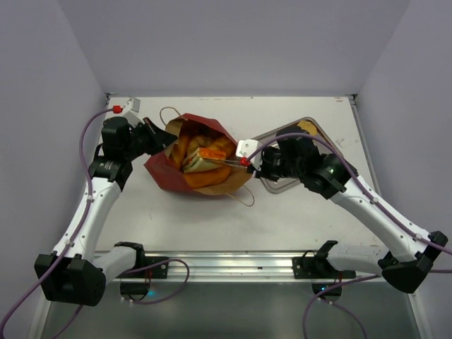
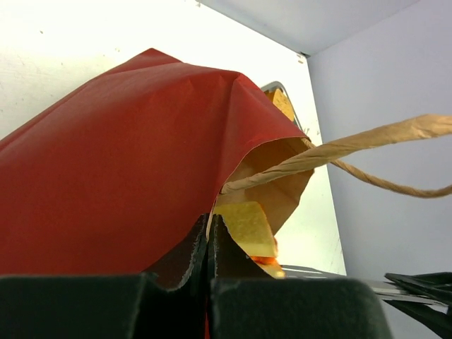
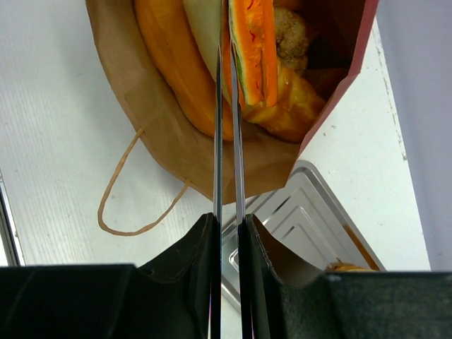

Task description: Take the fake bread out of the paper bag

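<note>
Where tongs (image 3: 217, 155) enter one paper bag (image 1: 164, 169), one sandwich (image 1: 203, 159) lies (two rolls (image 1: 206, 178)).

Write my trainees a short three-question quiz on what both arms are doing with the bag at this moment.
1. Multiple choice: the right gripper holds A) a spoon, B) metal tongs, C) a bag handle.
2. True or false: the left gripper is open, clear of the paper bag.
3. Short answer: which piece of fake bread lies by the tongs' tips?
Key: 1 B. 2 False: it is shut on the bag's rim. 3 The triangular sandwich, inside the bag's mouth.
</note>
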